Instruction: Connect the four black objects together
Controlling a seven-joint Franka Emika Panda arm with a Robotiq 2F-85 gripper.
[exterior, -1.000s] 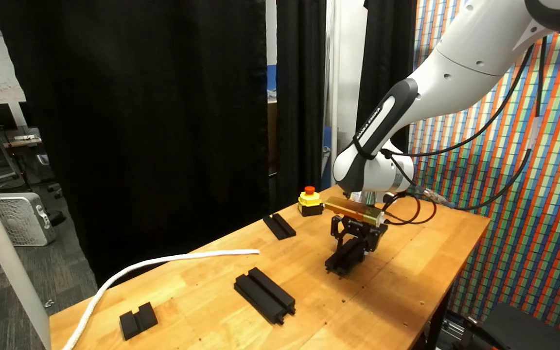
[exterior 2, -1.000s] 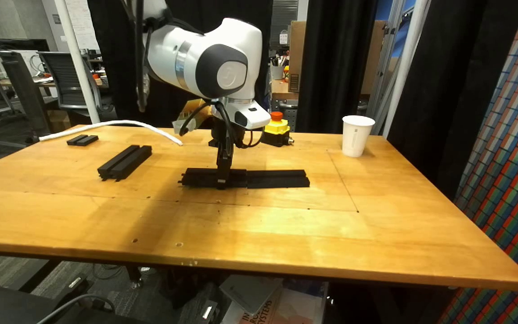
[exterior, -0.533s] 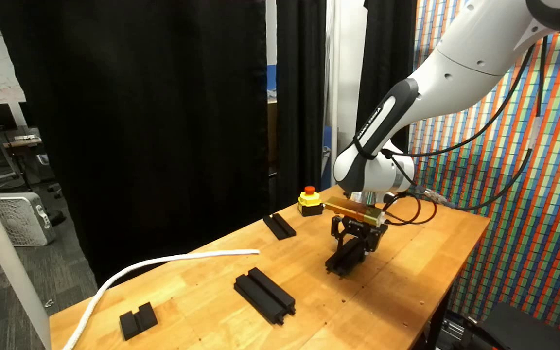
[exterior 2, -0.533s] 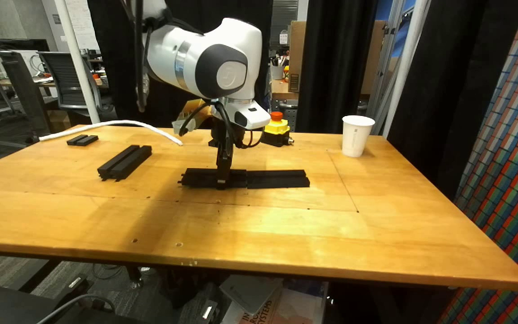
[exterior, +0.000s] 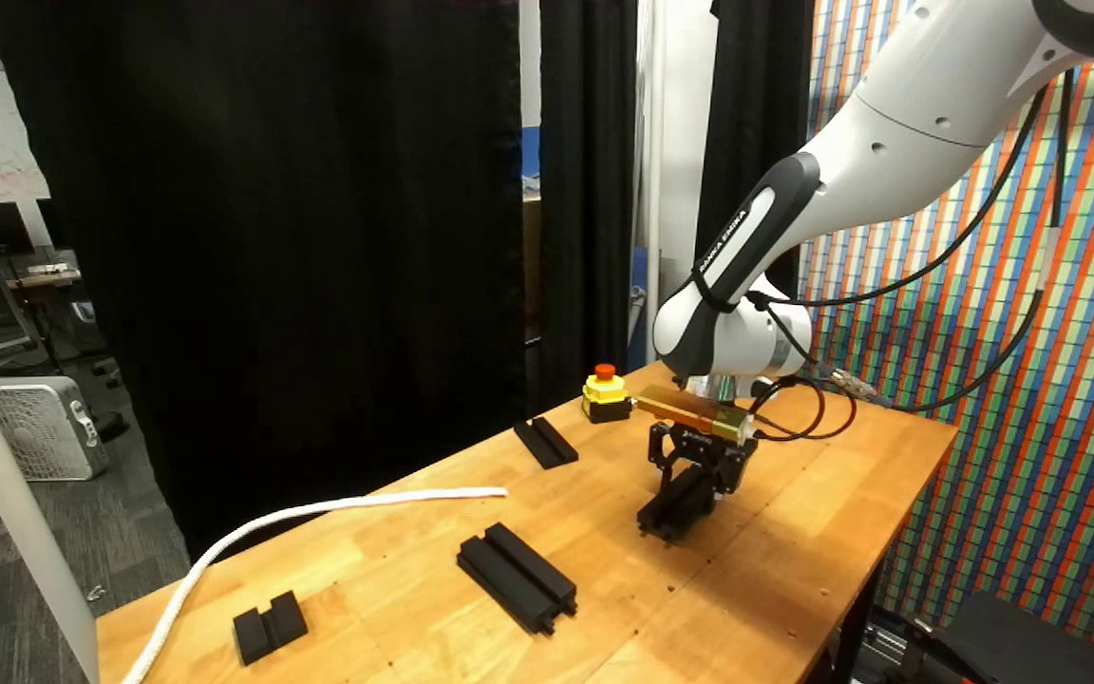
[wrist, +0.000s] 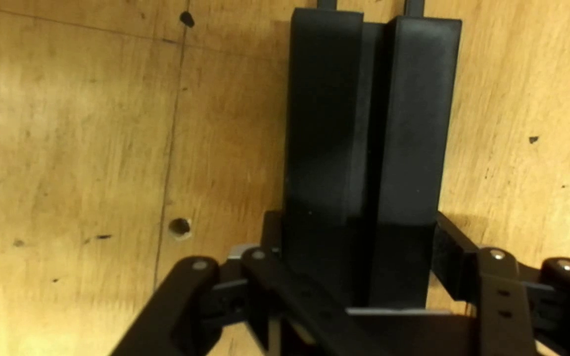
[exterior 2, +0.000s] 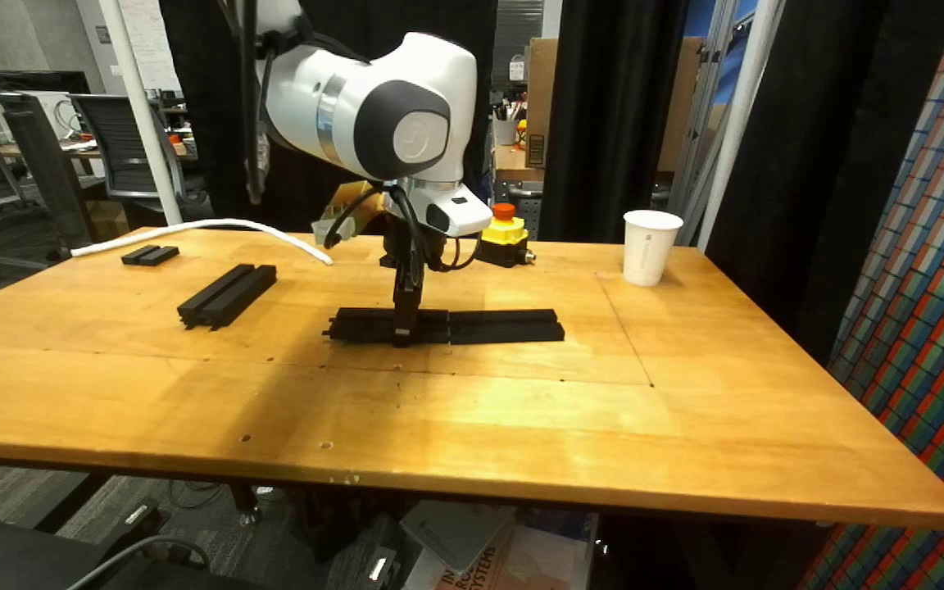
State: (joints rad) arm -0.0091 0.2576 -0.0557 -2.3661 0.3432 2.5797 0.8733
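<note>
Our gripper (wrist: 358,242) sits low at the tabletop (wrist: 67,173), fingers pinching a black bar (wrist: 324,138): we see one pressed to each long side in the wrist view. That bar is grooved lengthwise, two thin prongs at its free end. In an exterior view we get a second bar (exterior 2: 506,326) end to end with it, thin seam between; locked or not, we can't tell. A third bar (exterior 2: 242,293), grooved too, lies on the tabletop well apart from that pair. Farther back we have a white cup (exterior 2: 651,248), upright, and a red-and-yellow emergency stop (exterior 2: 505,233). In an exterior view we log a small black slab (exterior: 545,444) near the stop and a small black block (exterior: 286,617) near the white cord (exterior: 367,500). Our backdrop: black curtains (exterior: 262,266) and a multicolored patterned hanging (exterior: 1079,427).
</note>
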